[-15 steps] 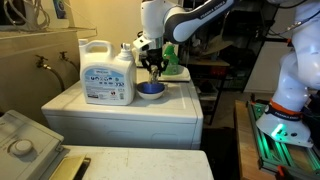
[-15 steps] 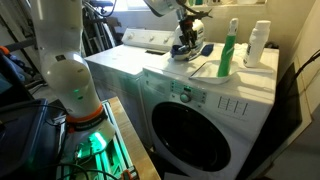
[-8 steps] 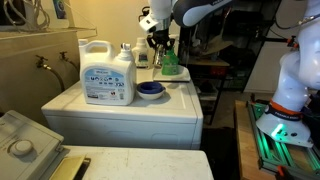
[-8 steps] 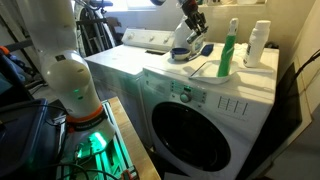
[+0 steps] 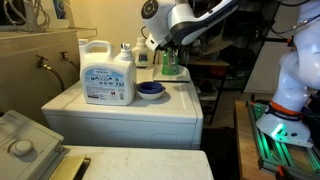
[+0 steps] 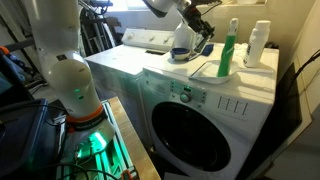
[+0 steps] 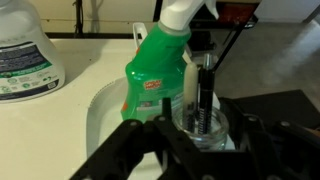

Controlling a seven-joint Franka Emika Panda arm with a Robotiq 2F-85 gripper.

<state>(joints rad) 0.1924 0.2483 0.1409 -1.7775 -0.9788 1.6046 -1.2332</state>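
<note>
My gripper (image 7: 202,128) hangs in the air over the top of the washing machine (image 5: 120,112), seen in both exterior views (image 5: 163,48) (image 6: 205,24). Its fingers sit on either side of a small glass jar (image 7: 205,118) with one pale and one black stick-like item standing in it, and appear shut on it. Just behind the jar stands a green spray bottle (image 7: 158,70) (image 5: 170,62) (image 6: 229,50) in a white tray (image 7: 100,115) (image 6: 203,68). A blue bowl (image 5: 150,90) sits on the machine top below and to one side of the gripper.
A large white detergent jug (image 5: 107,74) (image 7: 25,50) stands beside the bowl. A white bottle (image 6: 259,44) stands near the wall. Another white appliance (image 5: 30,55) adjoins the machine. The arm's base (image 6: 79,141) stands on a wooden surface by the washer's front.
The gripper has risen from the blue bowl and moved sideways toward the green spray bottle and the tray.
</note>
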